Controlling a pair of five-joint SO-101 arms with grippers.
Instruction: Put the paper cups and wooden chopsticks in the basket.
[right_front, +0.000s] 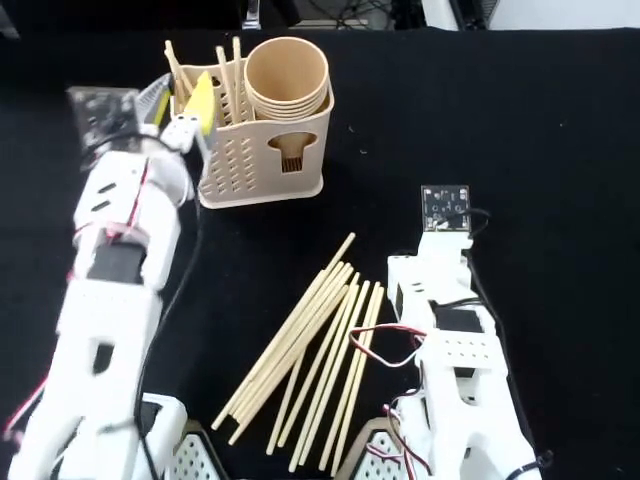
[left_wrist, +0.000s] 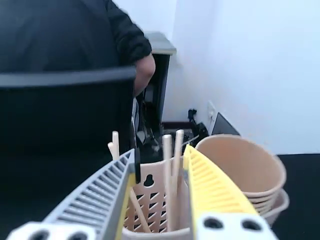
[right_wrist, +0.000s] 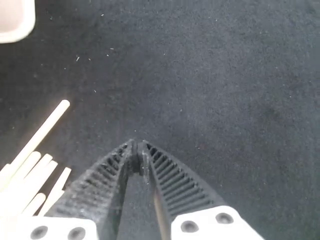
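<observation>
A beige slotted basket (right_front: 262, 170) stands at the back left and holds a stack of paper cups (right_front: 287, 70) in its right compartment. Several wooden chopsticks (right_front: 228, 70) stand upright in its left compartment. My left gripper (left_wrist: 160, 155) hovers open over that compartment, its grey and yellow fingers on either side of two upright chopsticks (left_wrist: 172, 150), beside the cups (left_wrist: 240, 165). A loose bundle of several chopsticks (right_front: 310, 350) lies on the black cloth in the middle. My right gripper (right_wrist: 137, 148) is shut and empty just above the cloth, to the right of the bundle's far tips (right_wrist: 30, 165).
The table is covered with black cloth (right_front: 520, 120), with free room right of the basket and along the back. The right arm (right_front: 450, 340) rests folded at the front right. A corner of the basket (right_wrist: 15, 20) shows in the right wrist view.
</observation>
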